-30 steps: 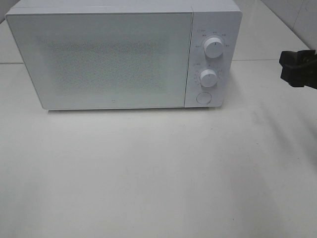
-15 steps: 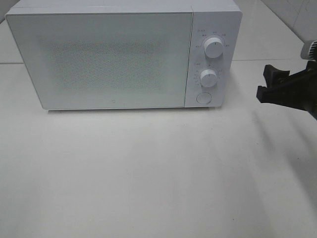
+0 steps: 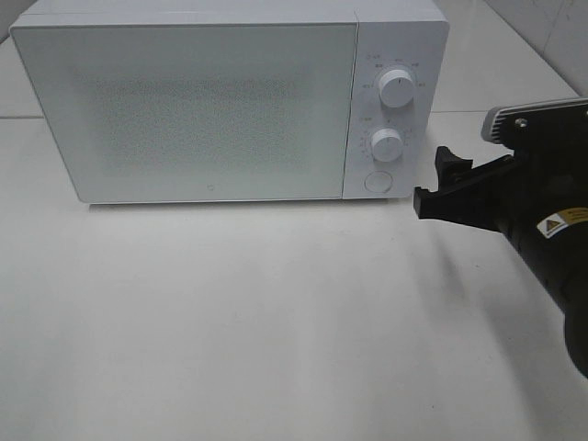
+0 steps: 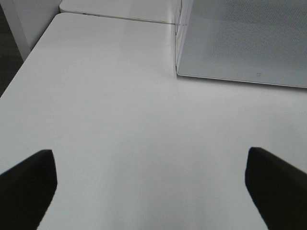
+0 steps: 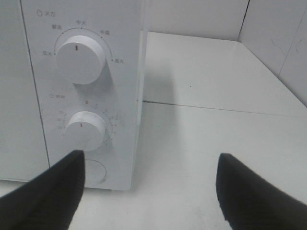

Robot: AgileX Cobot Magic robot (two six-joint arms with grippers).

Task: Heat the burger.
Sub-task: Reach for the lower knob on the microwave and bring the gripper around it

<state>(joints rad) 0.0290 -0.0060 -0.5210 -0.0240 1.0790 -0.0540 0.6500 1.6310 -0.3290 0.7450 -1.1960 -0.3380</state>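
The burger is out of view. A white microwave [image 3: 184, 110] stands at the back of the table with its door shut, and nothing shows through the frosted front. My right gripper [image 3: 434, 181] hovers open and empty just right of the control panel, higher than the round door button [image 3: 377, 181]. The right wrist view has its left finger just below the lower knob [image 5: 85, 130]. My left gripper [image 4: 153, 187] is open over bare table near the microwave's left front corner [image 4: 178, 72]; it is outside the high view.
The panel carries an upper knob [image 3: 396, 88] and a lower knob [image 3: 387, 144]. The white table [image 3: 276, 322] spreads in front of the microwave. Its left edge [image 4: 19, 67] drops to a dark floor. Tiled walls rise behind on the right [image 5: 288, 38].
My right arm has come in from the right edge, moving left and slightly down toward the microwave's control panel. Its jaws stay open. The microwave has not moved.
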